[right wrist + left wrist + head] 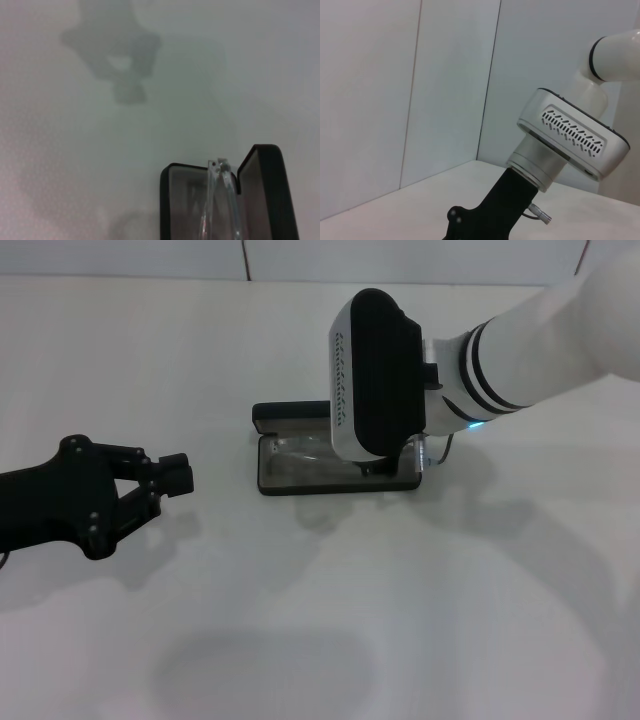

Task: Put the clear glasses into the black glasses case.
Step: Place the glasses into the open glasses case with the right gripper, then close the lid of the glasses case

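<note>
Held by right gripper just above black glasses case [300,480]: clear glasses [300,452]

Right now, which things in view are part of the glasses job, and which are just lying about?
Part of the job:
- black glasses case, lying open on the table
- clear glasses, held in the right gripper just over the open case
- right gripper, down at the case

Not part of it:
- left gripper, off to the left, away from the case
- white table; nothing loose on it
</note>
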You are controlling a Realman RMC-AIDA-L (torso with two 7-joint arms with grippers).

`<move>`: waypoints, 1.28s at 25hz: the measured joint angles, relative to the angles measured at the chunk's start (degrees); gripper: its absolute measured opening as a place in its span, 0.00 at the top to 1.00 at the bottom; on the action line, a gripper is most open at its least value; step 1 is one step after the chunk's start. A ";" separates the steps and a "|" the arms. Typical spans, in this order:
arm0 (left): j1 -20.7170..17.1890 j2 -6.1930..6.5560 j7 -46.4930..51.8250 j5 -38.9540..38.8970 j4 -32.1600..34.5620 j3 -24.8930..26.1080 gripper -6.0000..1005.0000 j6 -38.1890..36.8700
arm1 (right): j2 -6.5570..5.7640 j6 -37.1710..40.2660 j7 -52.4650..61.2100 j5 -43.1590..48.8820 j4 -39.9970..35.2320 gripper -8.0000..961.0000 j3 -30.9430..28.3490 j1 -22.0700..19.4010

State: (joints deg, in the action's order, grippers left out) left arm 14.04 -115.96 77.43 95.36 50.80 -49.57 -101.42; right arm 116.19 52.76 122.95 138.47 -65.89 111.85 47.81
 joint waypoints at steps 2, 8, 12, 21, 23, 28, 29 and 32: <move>-0.04 0.01 0.00 0.00 0.00 0.00 0.89 0.00 | 0.00 -0.22 0.21 0.03 0.00 0.89 0.00 0.00; -0.07 -0.02 0.00 0.00 0.00 0.00 0.89 0.00 | 0.00 -0.23 0.61 0.14 -0.08 0.89 -0.19 0.00; 0.05 -0.05 0.00 0.00 0.00 0.00 0.89 0.00 | 0.00 -0.24 1.06 1.41 -0.17 0.89 -0.34 0.00; 0.18 -0.05 0.00 0.00 -0.01 0.00 0.89 0.00 | 0.00 -0.30 1.50 1.64 -0.23 0.87 -0.16 0.05; 0.19 -0.05 0.00 -0.01 0.00 0.00 0.89 0.00 | 0.00 -0.30 1.50 1.65 -0.41 0.87 -0.16 0.02; -0.03 -0.07 -0.45 -0.95 0.00 0.39 0.89 -0.05 | 0.00 -0.09 1.48 1.20 -3.36 0.86 -0.32 -1.90; -0.19 -0.16 -0.69 -1.36 0.00 0.93 0.89 -0.15 | 0.00 -0.07 1.44 1.10 -4.51 0.86 -0.33 -2.74; -0.55 -0.54 -1.16 -2.28 0.01 3.51 0.89 -0.65 | 0.00 0.12 1.16 0.86 -8.54 0.85 -0.87 -6.07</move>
State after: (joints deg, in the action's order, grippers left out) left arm 13.49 -116.50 76.27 93.09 50.81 -46.06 -102.07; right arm 116.19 52.88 124.12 139.33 -74.43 110.98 41.75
